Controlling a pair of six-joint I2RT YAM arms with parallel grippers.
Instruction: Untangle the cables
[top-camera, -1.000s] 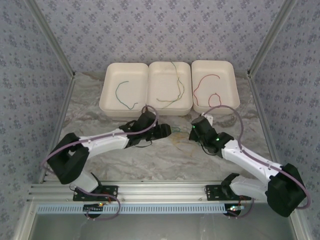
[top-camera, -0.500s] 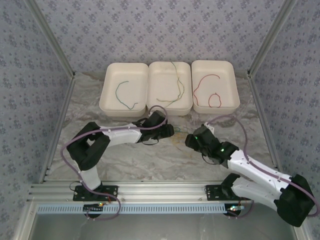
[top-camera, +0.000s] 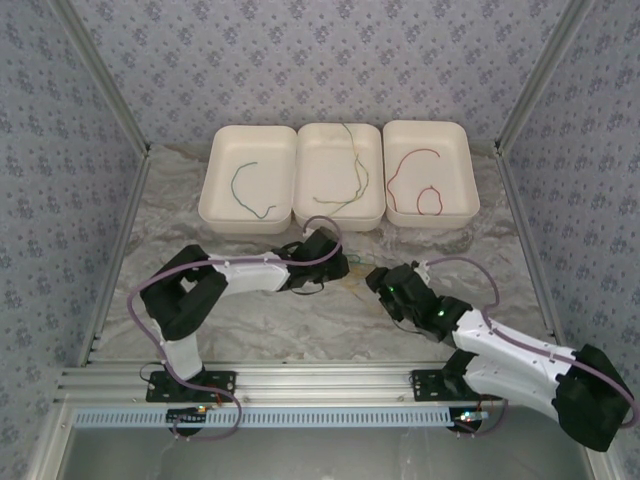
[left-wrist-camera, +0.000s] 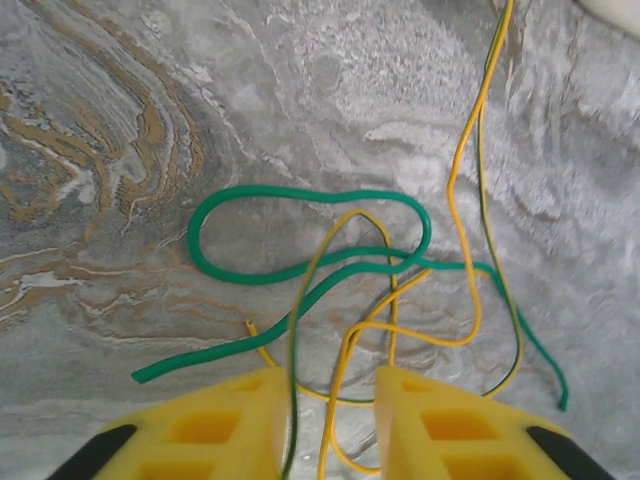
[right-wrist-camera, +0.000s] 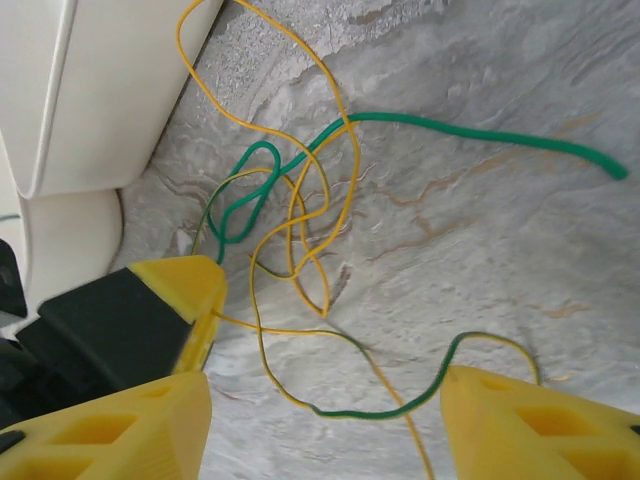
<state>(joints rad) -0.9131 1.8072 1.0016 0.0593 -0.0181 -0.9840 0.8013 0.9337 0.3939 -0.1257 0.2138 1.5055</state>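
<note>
Three white trays (top-camera: 362, 221) sit side by side on a marbled table (top-camera: 290, 322).

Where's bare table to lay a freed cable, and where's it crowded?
Bare: table between left wall and left tray; strip in front of the right tray; middle, just ahead of the rail. Crowded: green cable and yellow cable tangled between left gripper and right gripper.

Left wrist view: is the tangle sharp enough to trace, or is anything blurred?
Left wrist: green cable crisp on the table, the yellow strands just as sharp where they pass between the fingers. Right wrist: tangle sharp, no glare. Top external: tangle too small to trace.
</note>
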